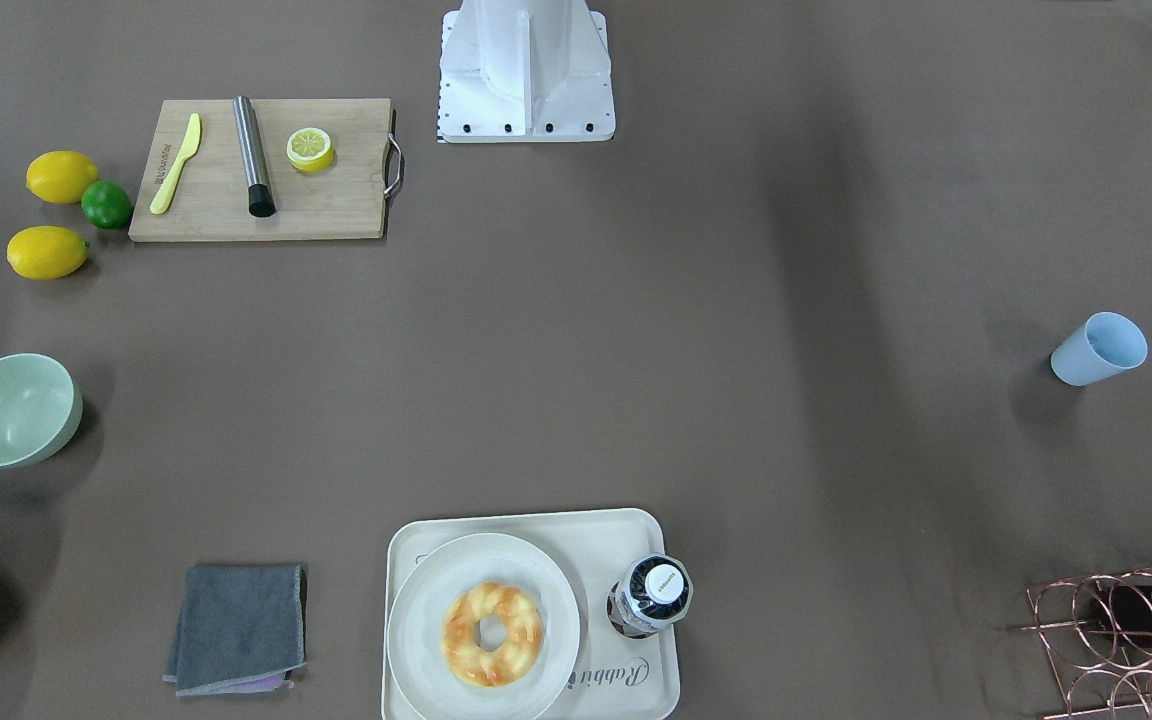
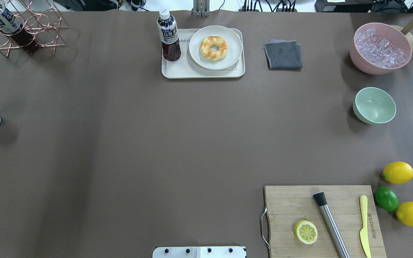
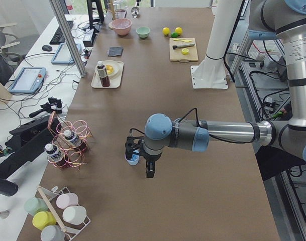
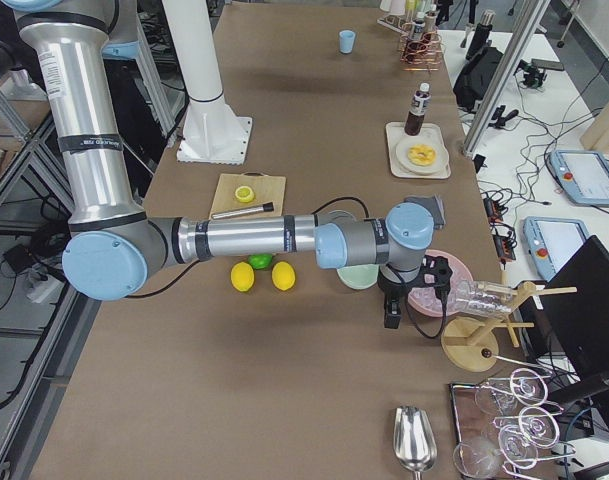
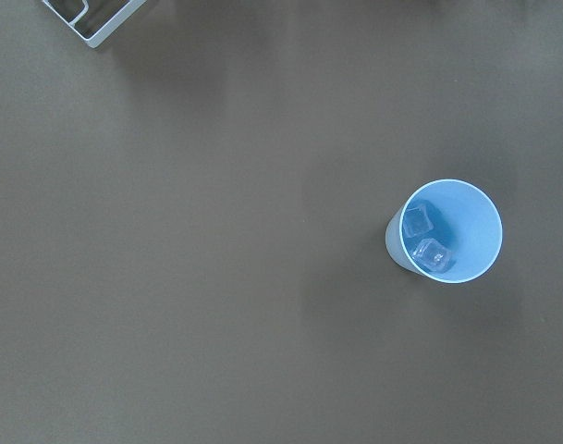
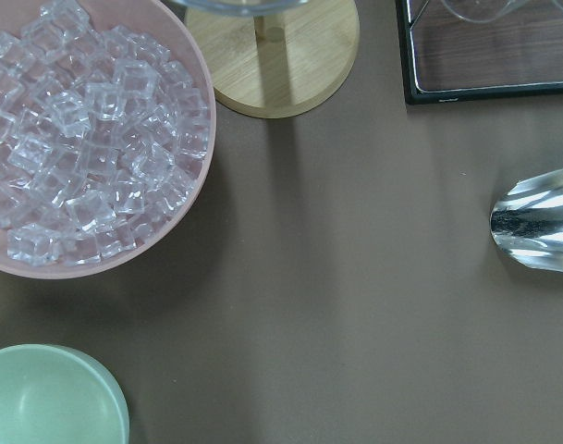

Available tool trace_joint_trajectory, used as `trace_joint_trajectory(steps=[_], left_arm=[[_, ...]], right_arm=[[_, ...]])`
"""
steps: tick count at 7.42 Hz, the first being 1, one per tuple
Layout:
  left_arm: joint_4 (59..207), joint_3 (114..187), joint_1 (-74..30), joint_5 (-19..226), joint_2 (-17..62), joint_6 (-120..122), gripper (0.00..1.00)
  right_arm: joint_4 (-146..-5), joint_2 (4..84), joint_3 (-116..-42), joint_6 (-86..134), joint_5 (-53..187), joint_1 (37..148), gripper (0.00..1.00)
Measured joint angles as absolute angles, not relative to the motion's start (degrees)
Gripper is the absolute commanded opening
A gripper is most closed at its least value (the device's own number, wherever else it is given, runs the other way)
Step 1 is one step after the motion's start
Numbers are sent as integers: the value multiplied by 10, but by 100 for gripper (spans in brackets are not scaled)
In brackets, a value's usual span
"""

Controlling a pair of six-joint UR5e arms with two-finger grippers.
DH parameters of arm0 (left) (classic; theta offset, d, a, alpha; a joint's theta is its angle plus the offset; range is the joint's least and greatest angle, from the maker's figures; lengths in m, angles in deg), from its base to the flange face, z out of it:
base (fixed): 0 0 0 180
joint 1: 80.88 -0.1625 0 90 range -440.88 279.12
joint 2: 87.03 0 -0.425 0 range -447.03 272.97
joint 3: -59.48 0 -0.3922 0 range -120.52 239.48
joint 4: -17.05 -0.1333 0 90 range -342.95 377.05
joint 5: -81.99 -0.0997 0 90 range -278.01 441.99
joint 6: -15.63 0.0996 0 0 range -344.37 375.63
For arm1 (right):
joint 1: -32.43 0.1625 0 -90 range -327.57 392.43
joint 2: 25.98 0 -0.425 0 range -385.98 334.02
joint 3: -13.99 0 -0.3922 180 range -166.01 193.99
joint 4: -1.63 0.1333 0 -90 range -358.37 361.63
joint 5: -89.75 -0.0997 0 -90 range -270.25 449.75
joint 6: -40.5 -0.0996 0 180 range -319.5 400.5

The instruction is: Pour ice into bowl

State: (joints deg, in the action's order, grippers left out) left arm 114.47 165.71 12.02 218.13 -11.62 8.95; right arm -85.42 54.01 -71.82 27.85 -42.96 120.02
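The mint-green bowl (image 2: 374,105) stands empty on the robot's right side of the table, next to a pink tub (image 2: 380,48) heaped with ice cubes (image 6: 87,139). The bowl also shows in the front view (image 1: 11,410) and at the lower left of the right wrist view (image 6: 50,398). A light blue cup (image 5: 445,231) on the robot's left side holds two ice cubes (image 5: 431,252). My left gripper (image 3: 149,170) hangs over the table close to the cup (image 3: 133,159). My right gripper (image 4: 392,315) hangs near the tub and bowl (image 4: 356,277). Both grippers are open.
A metal scoop (image 6: 535,231) and a wooden stand (image 6: 272,55) lie beside the tub. A tray (image 2: 177,71) holds a doughnut plate and a bottle. A grey cloth (image 2: 283,54), a cutting board (image 2: 289,200), lemons and a lime (image 2: 385,199), and a copper rack (image 2: 20,32) are also there.
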Motion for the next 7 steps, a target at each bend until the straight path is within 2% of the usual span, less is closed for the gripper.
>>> trace_joint_trajectory(steps=[4, 7], left_arm=[[1153, 1660, 122, 2194, -123, 90, 97], [1153, 1687, 128, 2204, -130, 87, 97]], right_arm=[[-854, 541, -716, 279, -429, 1199, 99], [-852, 542, -714, 277, -429, 1191, 99]])
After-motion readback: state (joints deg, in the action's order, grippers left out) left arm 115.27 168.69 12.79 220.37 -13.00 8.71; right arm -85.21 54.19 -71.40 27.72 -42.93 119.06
